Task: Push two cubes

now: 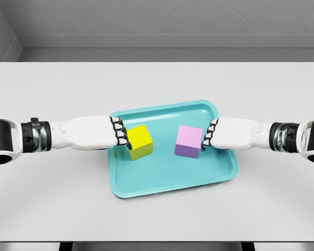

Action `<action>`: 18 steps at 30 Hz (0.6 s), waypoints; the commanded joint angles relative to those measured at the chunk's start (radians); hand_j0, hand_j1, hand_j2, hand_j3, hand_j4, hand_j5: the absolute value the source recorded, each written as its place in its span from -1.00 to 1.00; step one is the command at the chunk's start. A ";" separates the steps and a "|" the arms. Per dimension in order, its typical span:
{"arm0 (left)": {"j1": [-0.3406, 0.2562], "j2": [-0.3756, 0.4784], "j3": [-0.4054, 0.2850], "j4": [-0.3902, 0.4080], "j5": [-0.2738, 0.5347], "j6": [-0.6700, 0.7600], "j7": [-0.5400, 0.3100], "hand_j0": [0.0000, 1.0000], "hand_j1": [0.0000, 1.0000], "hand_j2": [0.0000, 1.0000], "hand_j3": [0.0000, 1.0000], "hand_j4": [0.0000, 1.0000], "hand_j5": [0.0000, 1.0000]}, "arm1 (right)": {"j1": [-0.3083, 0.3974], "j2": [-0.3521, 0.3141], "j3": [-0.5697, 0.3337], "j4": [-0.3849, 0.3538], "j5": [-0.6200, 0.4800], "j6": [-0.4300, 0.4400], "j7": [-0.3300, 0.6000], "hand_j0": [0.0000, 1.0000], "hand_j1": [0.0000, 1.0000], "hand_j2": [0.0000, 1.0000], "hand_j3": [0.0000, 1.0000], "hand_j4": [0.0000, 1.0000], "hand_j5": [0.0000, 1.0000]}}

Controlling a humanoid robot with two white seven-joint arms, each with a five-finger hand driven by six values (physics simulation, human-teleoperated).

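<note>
- Resting on the white table (47, 193), the teal tray (167, 183) is the largest thing at risk: it is judged that uneven pressure from the two sides could slide or turn it, since nothing is seen holding it down.
- The left hand (99, 132) is set over the tray's left rim, with its fingers curled into a fist and nothing grasped; the knuckles are pressed against the left face of the yellow cube (139, 141), which sits in the left half of the tray.
- The right hand (231, 134) is held likewise at the tray's right side, fingers curled and empty, with the knuckles touching the right face of the pink cube (188, 141) in the right half.
- The cubes are seen apart, with bare tray floor between them. If they are driven inward off-centre, it is judged that either could twist away from the knuckles, and the yellow cube, already turned at an angle, seems the likelier to spin.
- A push carried too far could jam the cubes together or ride one up over the other.
- Thumbs and fingertips are hidden by the curl of each fist, so how firm the contact is cannot be told.
</note>
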 commanded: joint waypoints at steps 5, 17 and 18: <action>-0.014 -0.021 -0.013 0.002 0.003 0.002 -0.005 0.48 0.48 0.48 0.48 0.48 0.48 | -0.020 0.028 0.014 -0.001 0.002 0.001 0.007 0.34 0.34 0.34 0.34 0.34 0.34; -0.018 0.027 -0.003 0.009 0.011 0.002 -0.013 0.32 0.32 0.32 0.32 0.32 0.32 | -0.058 0.070 0.061 0.013 0.039 0.001 0.007 0.34 0.34 0.34 0.34 0.34 0.34; -0.017 0.043 0.002 0.011 0.011 0.002 -0.013 0.28 0.28 0.28 0.28 0.28 0.28 | -0.060 0.070 0.060 0.015 0.039 0.001 0.007 0.34 0.34 0.34 0.34 0.34 0.34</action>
